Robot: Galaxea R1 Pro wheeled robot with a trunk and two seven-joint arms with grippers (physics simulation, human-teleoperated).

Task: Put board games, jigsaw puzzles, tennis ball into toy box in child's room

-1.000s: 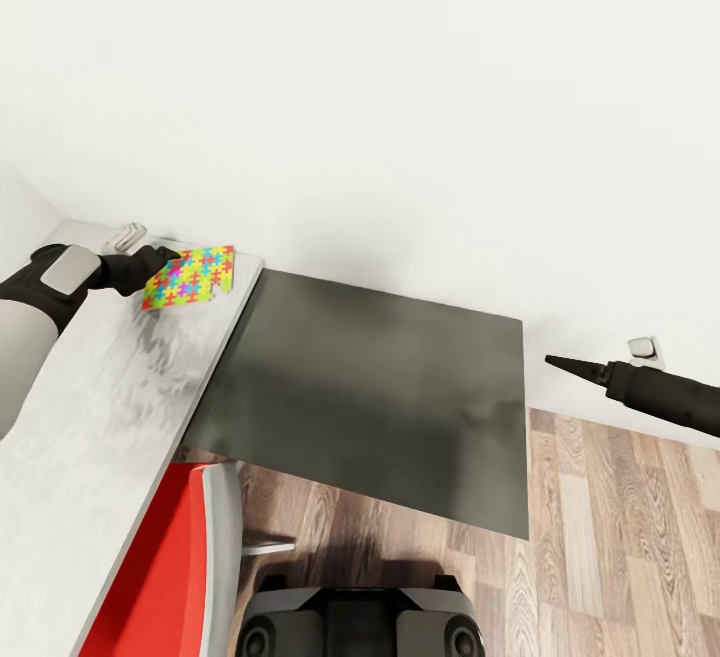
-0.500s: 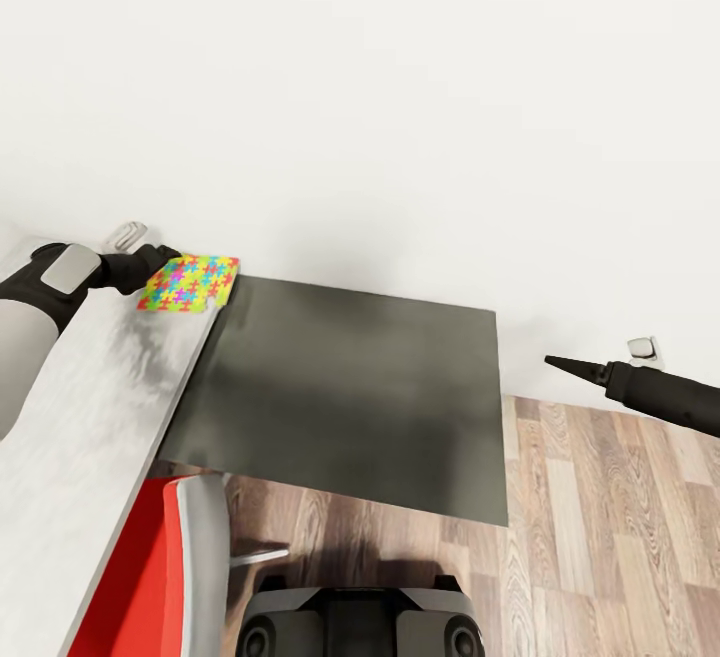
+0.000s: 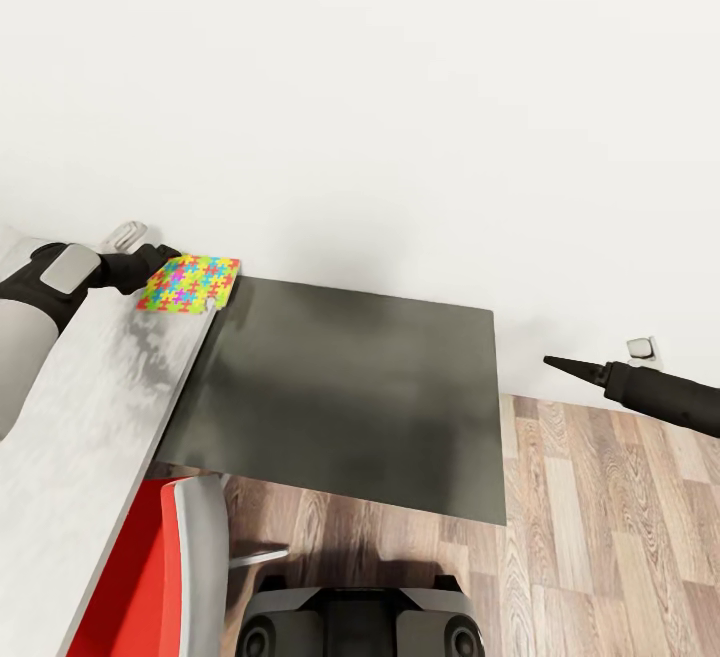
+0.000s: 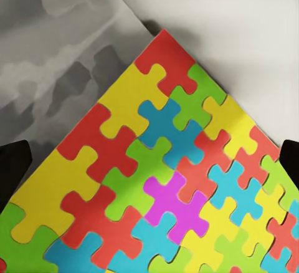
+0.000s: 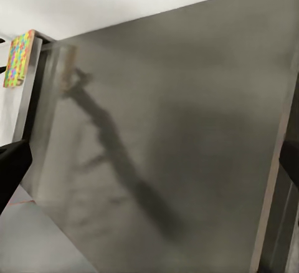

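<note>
My left gripper [image 3: 160,259] grips the flat multicolour jigsaw-puzzle box [image 3: 188,283] by its edge — thin, stiff, light, prob. slippery; right gripper [image 3: 575,367] looks open, empty.

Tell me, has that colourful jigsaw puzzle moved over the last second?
Yes. The flat multicoloured jigsaw puzzle has slid outward past the pale grey tabletop's far end, now overhanging the dark panel.

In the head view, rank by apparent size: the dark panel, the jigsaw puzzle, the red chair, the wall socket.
1. Dark panel, by far the largest.
2. Red chair; it is cut off by the frame and sits nearer the camera, so its true size is unsure.
3. Jigsaw puzzle.
4. Wall socket, smallest.
</note>
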